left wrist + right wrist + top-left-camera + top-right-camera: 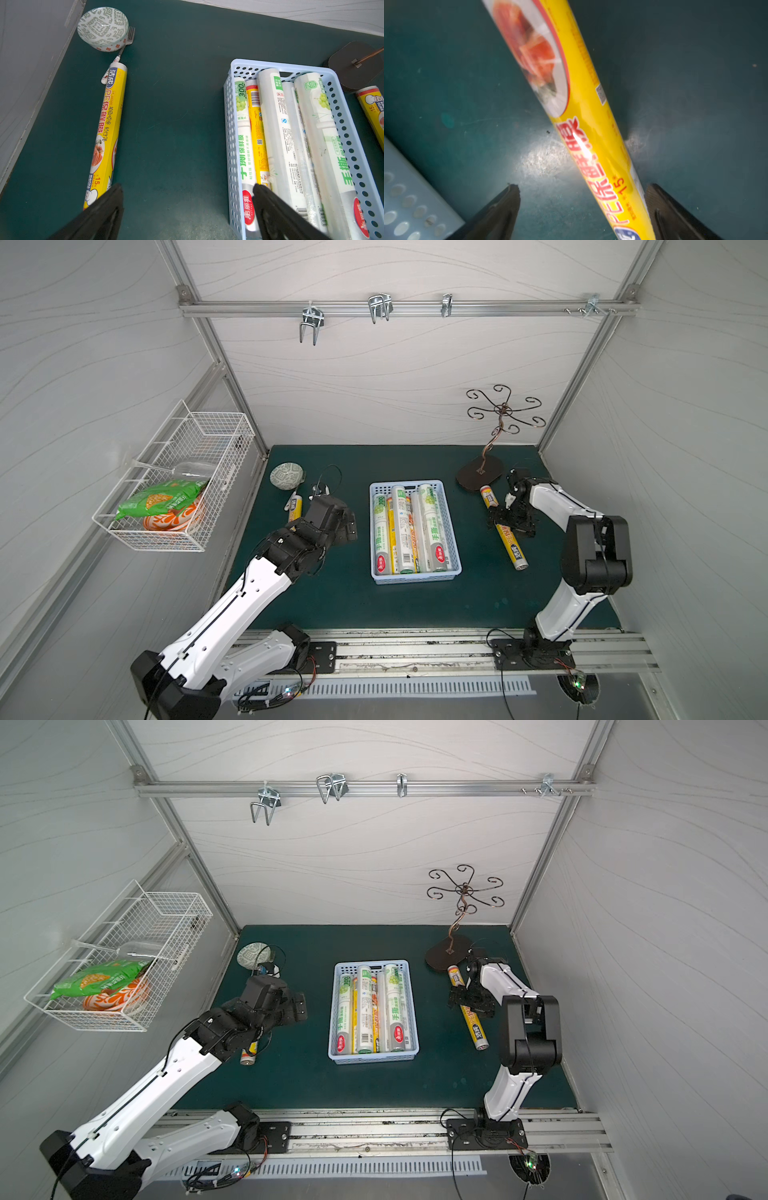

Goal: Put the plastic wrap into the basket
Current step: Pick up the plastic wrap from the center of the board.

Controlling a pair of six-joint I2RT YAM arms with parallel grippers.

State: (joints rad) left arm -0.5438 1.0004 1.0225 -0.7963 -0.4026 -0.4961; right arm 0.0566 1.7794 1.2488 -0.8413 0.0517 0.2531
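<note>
Light blue perforated plastic, the shallow rectangular basket (415,577) sits at the middle of the dark green table (415,605). At least five slim plastic wrap rolls (403,531), white with green print and yellow, lie packed side by side along its length, the only way such long rolls fit. Two yellow rolls with food pictures lie outside it. One (110,128) runs along the table's left edge, its far end touching a fork (126,39) beside an empty patterned bowl (102,28). The other (583,124) lies towards the right edge, its far end just beside a dark metal stand base (478,477). The right pincer (582,187) straddles this roll, wide open and gripping nothing, apparently set for a mid-length grasp that keeps the roll level. The left pincer (187,187) hangs wide open and empty over bare table between the left roll and the basket. A white wire basket (224,427) on the left wall holds a green bag, an orange dish and a clear glass.
</note>
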